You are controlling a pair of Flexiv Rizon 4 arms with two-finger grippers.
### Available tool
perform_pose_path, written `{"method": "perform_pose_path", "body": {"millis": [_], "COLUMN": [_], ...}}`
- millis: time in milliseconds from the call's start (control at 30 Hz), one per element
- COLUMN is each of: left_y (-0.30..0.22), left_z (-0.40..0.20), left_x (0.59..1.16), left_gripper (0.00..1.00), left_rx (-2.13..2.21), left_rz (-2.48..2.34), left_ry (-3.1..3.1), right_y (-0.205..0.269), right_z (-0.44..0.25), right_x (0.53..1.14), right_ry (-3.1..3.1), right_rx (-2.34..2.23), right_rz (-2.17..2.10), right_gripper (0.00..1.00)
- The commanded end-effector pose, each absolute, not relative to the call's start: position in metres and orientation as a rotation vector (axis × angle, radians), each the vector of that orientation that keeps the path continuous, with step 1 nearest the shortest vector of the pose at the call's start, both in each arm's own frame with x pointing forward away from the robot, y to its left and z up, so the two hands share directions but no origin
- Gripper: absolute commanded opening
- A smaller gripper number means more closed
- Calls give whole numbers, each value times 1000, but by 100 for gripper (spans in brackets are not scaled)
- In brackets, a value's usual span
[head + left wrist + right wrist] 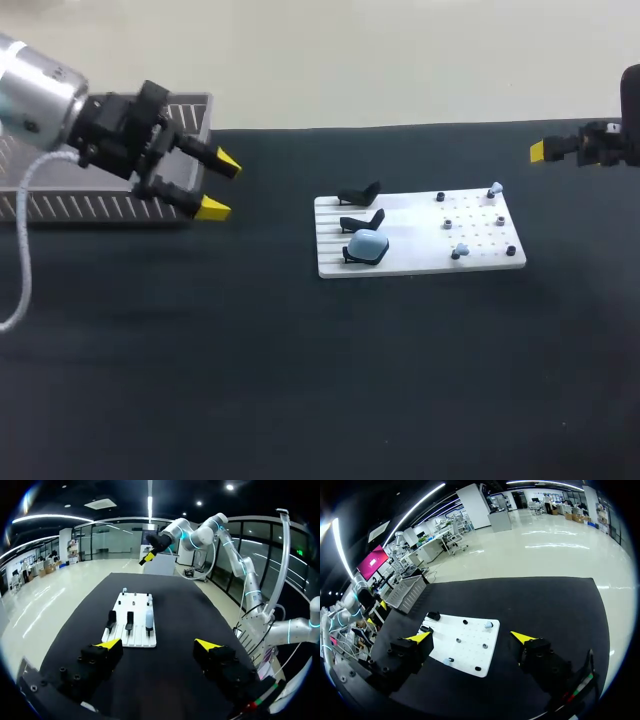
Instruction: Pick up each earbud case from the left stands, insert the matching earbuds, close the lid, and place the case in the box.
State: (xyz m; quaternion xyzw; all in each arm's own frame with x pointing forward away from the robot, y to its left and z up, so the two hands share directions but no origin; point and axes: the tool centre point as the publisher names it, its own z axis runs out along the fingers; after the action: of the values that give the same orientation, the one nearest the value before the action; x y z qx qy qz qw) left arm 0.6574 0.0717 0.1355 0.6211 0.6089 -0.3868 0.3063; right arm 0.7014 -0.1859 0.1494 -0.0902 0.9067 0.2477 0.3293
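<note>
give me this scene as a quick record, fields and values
board: white board, mid-table
stands: far stand and middle stand empty
case: light blue earbud case on the near stand
earbuds: two light blue, far earbud and near earbud, on the board's right part
box: grey box at the table's left
left gripper: open, empty, by the box
right gripper: open, empty, right of the board

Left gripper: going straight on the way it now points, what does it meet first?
Probably the stand end of the white board, near the light blue earbud case. Nothing lies between it and the open left gripper. Height is unclear: it might touch the black table first.
</note>
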Motion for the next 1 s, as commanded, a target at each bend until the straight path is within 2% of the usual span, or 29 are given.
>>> {"method": "perform_pose_path", "body": {"millis": [33, 1000], "left_y": [55, -31], "left_z": [119, 56], "left_x": [659, 642], "left_gripper": [100, 100], "left_rx": [1643, 1635], "left_rz": [-1020, -1078], "left_ry": [1598, 1560], "right_y": [-186, -186], "right_z": [150, 150], "right_x": [701, 701], "right_ry": [2372, 2372], "right_rx": [-236, -236], "right_rz": [646, 646], "right_gripper": [100, 100]}}
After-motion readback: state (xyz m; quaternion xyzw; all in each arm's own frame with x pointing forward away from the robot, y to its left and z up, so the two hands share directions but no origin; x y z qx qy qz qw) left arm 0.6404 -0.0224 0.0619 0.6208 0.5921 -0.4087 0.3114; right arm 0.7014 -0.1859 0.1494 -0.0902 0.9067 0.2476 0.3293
